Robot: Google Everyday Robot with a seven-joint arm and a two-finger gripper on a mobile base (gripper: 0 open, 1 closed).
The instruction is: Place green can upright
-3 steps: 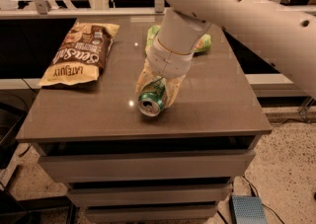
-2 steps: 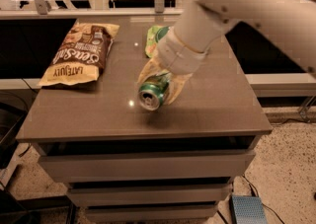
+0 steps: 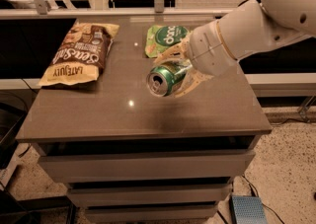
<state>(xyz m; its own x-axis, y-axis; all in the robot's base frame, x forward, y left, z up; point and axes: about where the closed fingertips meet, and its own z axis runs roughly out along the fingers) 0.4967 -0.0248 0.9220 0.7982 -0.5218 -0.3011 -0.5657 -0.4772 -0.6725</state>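
Observation:
The green can (image 3: 164, 78) lies on its side in the air above the brown table (image 3: 138, 114), its silver top with the pull tab facing the front left. My gripper (image 3: 174, 74) is shut on the can, with pale fingers (image 3: 170, 55) above and below it. The white arm comes in from the upper right. The can is tilted, not upright, and held a little above the tabletop near its middle.
A brown and yellow chip bag (image 3: 79, 53) lies at the table's back left. A flat green snack bag (image 3: 165, 38) lies at the back middle, just behind the gripper. Drawers (image 3: 143, 166) sit below the tabletop. A rail (image 3: 123, 12) runs behind the table.
The arm has swung round to reach in from the right and has lifted the can off the table. The can has turned with it and stays gripped.

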